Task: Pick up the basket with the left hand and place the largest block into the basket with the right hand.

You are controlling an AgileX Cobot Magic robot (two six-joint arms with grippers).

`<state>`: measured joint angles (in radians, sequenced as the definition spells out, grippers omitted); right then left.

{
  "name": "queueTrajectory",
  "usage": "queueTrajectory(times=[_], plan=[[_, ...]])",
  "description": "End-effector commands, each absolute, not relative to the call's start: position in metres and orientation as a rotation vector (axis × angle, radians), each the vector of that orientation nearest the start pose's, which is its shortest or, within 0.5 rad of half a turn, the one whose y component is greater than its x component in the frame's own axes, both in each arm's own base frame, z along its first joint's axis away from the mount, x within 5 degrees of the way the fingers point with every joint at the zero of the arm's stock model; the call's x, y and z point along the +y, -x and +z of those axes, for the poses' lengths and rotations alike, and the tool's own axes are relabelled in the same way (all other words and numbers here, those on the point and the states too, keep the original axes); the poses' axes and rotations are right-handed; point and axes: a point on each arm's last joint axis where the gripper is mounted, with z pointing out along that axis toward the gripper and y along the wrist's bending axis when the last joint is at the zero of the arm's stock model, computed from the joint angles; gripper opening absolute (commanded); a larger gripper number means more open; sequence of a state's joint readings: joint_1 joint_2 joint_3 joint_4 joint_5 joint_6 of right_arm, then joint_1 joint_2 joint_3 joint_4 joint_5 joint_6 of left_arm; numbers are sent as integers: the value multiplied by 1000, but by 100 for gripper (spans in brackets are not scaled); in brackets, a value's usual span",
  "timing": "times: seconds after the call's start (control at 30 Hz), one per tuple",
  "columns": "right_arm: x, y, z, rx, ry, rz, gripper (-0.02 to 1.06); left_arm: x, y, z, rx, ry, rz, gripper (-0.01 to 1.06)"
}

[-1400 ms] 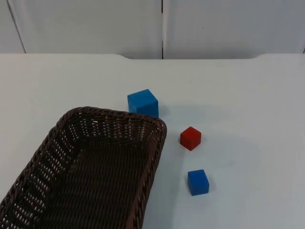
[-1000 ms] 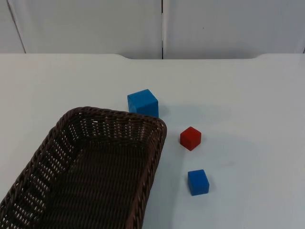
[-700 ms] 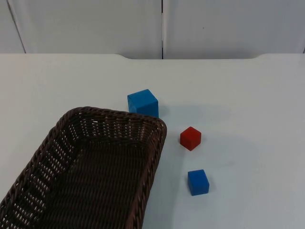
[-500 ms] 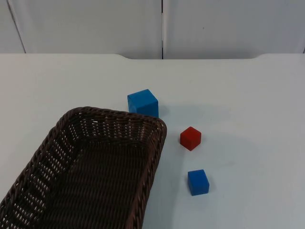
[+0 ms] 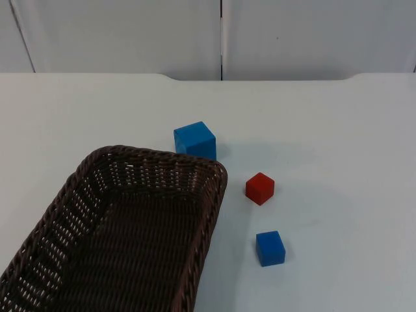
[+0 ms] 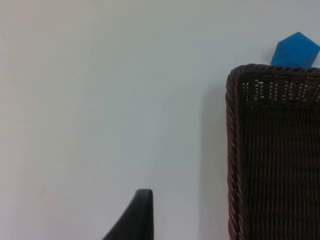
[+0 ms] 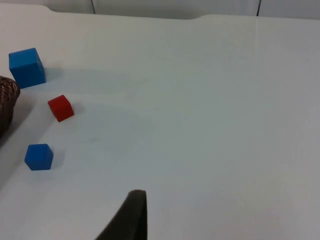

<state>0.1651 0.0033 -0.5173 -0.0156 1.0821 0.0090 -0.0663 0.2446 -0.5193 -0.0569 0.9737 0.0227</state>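
Basket (image 5: 130,227) sitting on table (image 5: 338,130), big blue block (image 5: 195,140) just behind its far rim. Left gripper (image 6: 137,220) hovering beside basket, right gripper (image 7: 131,216) waiting well off; finger state: can't tell. Wicker prob light, stiff; I'm thinking grab rim. Block rigid, pinch flat faces.

- The basket (image 5: 123,227) lies on the table (image 5: 338,130), at its front left.
- The largest block (image 5: 195,140) stands just behind the basket's far right corner.
- The middle block (image 5: 260,188) is right of the basket, near it.
- The smallest block (image 5: 270,248) is in front of the middle block.
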Motion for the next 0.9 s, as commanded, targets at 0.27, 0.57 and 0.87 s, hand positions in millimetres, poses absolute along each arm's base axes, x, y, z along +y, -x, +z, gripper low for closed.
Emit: queueTrajectory(times=[0.27, 0.57, 0.87], plan=[[-3, 7, 280, 2041, 158, 83, 105, -9, -60, 291, 2164, -85, -107, 105], [-3, 7, 280, 2041, 158, 83, 105, -13, -85, 290, 2189, -131, -119, 105], [-3, 7, 280, 2041, 158, 83, 105, -16, -116, 277, 2287, -163, -115, 105]])
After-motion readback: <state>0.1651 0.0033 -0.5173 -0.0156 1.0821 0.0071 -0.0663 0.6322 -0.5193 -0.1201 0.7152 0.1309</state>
